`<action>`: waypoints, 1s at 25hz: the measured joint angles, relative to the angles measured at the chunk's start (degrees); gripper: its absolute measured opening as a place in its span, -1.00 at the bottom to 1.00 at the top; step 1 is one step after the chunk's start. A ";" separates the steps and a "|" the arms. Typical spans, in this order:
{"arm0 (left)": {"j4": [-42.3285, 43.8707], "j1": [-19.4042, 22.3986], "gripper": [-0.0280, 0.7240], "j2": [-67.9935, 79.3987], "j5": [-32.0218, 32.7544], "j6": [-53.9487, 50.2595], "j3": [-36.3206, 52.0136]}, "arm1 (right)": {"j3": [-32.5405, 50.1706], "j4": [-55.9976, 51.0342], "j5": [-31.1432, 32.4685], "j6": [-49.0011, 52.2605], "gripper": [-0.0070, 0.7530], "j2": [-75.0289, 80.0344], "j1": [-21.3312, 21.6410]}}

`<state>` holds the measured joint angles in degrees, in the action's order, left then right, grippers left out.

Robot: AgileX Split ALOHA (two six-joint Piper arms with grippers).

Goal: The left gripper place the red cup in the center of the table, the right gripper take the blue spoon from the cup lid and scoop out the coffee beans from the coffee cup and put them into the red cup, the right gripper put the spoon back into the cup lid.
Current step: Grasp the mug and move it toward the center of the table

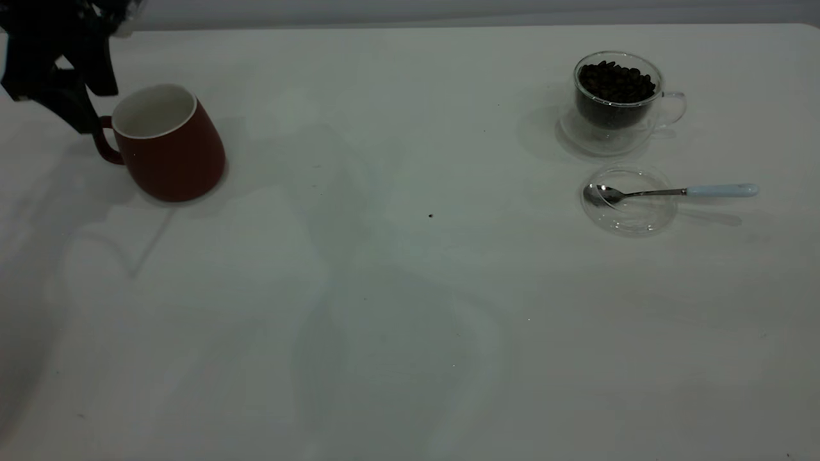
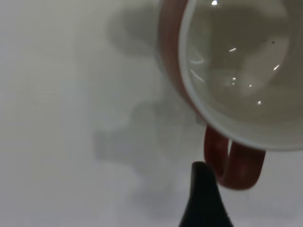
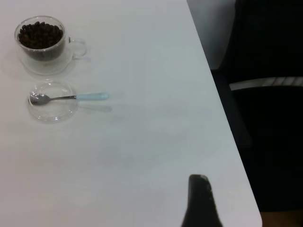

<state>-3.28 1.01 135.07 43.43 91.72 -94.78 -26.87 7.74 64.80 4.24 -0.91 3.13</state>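
- The left gripper (image 1: 86, 115) sits at the far left of the table (image 1: 397, 307), right at the handle of the red cup (image 1: 168, 144); the cup stands upright on the table, not gripped
- In the left wrist view one dark fingertip (image 2: 204, 198) lies just beside the handle loop; the fingers are open, not pinching the handle
- The red cup is glazed ceramic, rounded and wider at the base, glossy white inside and empty, and it is not yet at the table's centre
- At the far right stands the coffee cup (image 1: 616, 96), clear double-walled glass with a handle, full of dark coffee beans (image 1: 616, 80)
- Just in front lies the clear round cup lid (image 1: 629, 200), cradling the steel bowl of the blue spoon (image 1: 672, 191), whose pale blue handle overhangs the rim, easy to grasp
- The right gripper (image 3: 201, 203) waits near the table's edge, well apart from the spoon; its fingers' state cannot be told
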 joint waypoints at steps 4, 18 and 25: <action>0.00 0.00 0.64 1.87 -0.48 0.00 0.00 | 0.00 0.00 0.00 0.00 0.51 0.00 0.00; -1.76 -1.04 0.64 5.29 -3.24 -0.17 -0.23 | 0.00 0.00 0.00 0.00 0.51 0.00 0.00; -3.13 -4.47 0.64 6.54 -4.04 -0.28 -0.22 | 0.00 0.00 0.00 0.00 0.51 0.00 0.00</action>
<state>-6.41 -3.46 141.61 39.39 91.44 -95.00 -26.87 7.74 64.80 4.24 -0.91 3.13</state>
